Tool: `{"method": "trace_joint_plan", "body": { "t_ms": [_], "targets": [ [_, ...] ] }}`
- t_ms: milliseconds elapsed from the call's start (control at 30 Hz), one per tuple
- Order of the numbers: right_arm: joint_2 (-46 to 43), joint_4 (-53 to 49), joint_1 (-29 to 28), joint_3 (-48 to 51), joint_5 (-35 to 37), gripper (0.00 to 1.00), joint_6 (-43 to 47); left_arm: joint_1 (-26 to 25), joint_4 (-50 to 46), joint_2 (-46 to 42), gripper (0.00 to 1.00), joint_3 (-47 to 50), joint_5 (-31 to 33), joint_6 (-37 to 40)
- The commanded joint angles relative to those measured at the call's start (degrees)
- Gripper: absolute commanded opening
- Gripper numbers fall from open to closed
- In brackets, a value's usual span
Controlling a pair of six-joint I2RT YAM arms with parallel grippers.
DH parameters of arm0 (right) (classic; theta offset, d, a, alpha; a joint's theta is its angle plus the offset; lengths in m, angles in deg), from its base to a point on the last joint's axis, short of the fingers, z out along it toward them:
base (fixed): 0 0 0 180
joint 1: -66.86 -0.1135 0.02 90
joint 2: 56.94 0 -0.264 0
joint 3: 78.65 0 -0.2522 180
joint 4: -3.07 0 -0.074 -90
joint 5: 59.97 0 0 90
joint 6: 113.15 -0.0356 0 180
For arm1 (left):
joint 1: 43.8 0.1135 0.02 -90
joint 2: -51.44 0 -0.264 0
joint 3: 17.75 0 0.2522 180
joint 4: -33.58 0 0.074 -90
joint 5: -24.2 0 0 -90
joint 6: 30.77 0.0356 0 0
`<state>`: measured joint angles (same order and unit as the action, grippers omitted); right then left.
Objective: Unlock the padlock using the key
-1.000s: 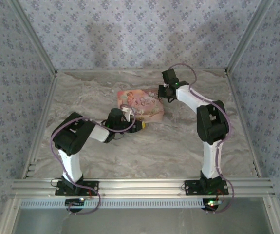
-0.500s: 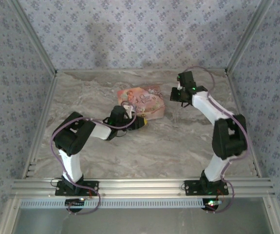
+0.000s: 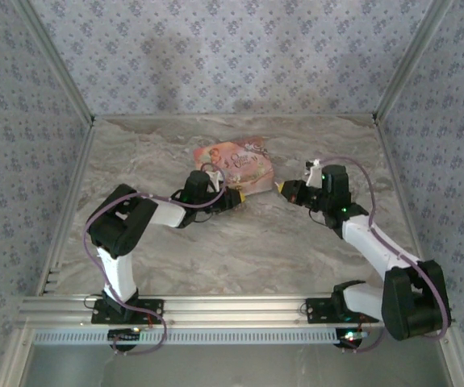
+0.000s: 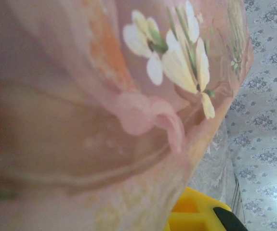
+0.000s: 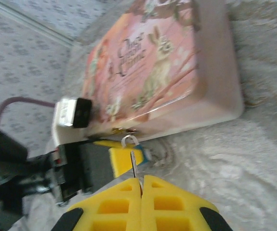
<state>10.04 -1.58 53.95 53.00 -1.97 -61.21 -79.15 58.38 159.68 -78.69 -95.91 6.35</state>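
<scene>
Padlock (image 5: 138,149): tiny blue body, silver shackle, beside the box's edge, 12 o'clock of right gripper (image 5: 140,185) | key (image 5: 134,166): thin grey sliver pinched between closed yellow fingers | box (image 5: 167,72): pink, rabbit art, cursive title unreadable | left gripper (image 3: 234,201): 9 o'clock of padlock, finger state unclear; its wrist view is blurred.

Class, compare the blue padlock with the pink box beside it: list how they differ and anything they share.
Size: the padlock is tiny, the pink box far larger. Colour: the padlock is blue with a metal shackle; the pink box is printed with a rabbit. Shared: they sit close together.
</scene>
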Motion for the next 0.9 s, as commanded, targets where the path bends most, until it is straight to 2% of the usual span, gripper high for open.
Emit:
{"method": "trace_joint_plan", "body": {
  "t_ms": [0,167,367,867],
  "targets": [
    [-3.6,13.5,-0.6,4.0,-5.6,0.0,-7.4,0.1,-0.6,-3.0,0.01,-3.1,-3.4,-3.0],
    [-6.4,17.7,-1.7,8.9,-4.5,0.0,-12.1,0.3,-1.6,-3.0,0.01,-4.9,-4.5,-5.0],
    [-5.4,24.9,-3.7,14.6,-1.2,0.0,-16.5,0.3,-3.5,-4.0,0.01,-6.6,-5.3,-6.0],
    [12.4,45.5,-11.7,17.0,6.2,0.0,-24.6,0.8,-4.6,-5.1,0.01,-7.5,-6.1,-8.2]
  ]
}}
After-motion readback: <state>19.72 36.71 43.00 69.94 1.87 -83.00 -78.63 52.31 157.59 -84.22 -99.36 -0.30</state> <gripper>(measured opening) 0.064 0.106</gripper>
